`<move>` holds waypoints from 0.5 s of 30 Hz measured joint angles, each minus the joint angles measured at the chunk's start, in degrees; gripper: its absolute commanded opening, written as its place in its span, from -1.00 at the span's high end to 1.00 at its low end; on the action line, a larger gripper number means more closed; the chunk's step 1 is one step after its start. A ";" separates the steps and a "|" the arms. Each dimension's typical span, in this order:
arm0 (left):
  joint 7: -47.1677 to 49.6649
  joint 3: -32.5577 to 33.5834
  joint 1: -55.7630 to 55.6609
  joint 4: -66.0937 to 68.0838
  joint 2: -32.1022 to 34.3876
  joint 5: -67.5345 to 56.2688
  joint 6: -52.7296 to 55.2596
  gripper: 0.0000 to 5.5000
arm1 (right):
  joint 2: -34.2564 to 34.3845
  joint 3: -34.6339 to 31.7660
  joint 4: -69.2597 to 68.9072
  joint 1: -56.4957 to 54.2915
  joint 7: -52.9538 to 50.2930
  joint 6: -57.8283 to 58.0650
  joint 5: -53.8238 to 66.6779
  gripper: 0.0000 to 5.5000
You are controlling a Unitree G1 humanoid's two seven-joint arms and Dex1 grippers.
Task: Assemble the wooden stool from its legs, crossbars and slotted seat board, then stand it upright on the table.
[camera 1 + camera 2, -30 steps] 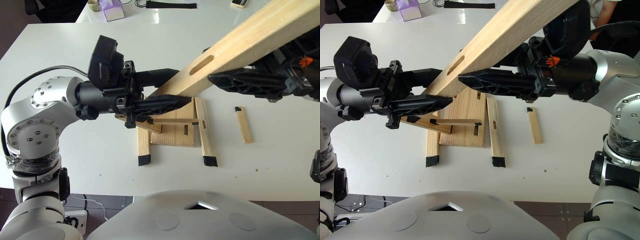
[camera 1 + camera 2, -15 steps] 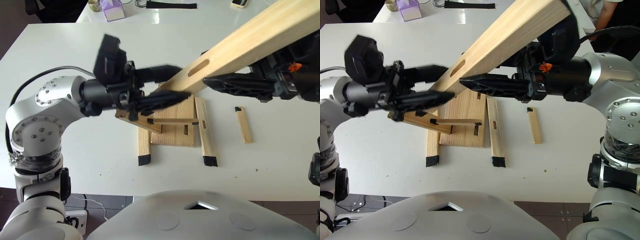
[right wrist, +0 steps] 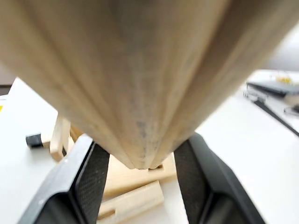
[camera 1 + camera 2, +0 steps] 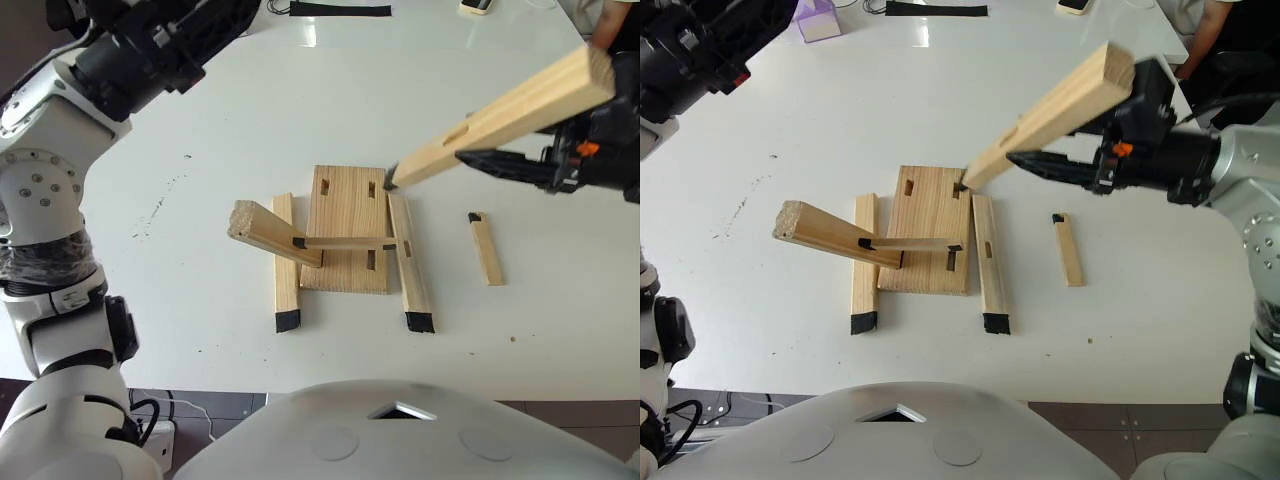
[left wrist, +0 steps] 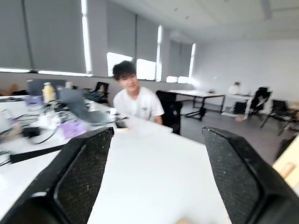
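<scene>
Wooden leg (image 4: 500,115), pinched in the right end effector (image 4: 495,162), has swung down so its dark tip is at the far-right slot of the seat board (image 4: 345,215); the left end effector (image 5: 156,140), fingers spread, has let go and lifted clear. Seating looks next. The worktop (image 4: 170,270) gives room leftward; a loose crossbar (image 4: 486,248) lies near on the right

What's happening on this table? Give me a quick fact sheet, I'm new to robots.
Seat: flat slotted wooden seat board on the white table
Right end effector: shut on a long pale wooden leg, tilted, lower end near a board slot
Left end effector: open, away from the parts, holding nothing
Loose: short wooden crossbar, right of the board
</scene>
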 measured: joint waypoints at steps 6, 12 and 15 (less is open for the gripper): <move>-14.99 -9.80 19.22 11.61 5.70 24.64 -19.20 -0.28 | 1.53 1.59 -3.60 14.41 2.80 -8.30 -9.08 0.28; -22.26 -14.30 25.26 8.15 4.08 30.68 -26.96 -0.28 | 4.18 3.60 -7.70 14.87 1.94 -10.12 -10.08 0.28; -25.64 -14.46 26.65 5.98 4.08 30.96 -27.25 -0.28 | 4.63 4.87 -9.83 15.64 1.69 -10.06 -10.18 0.28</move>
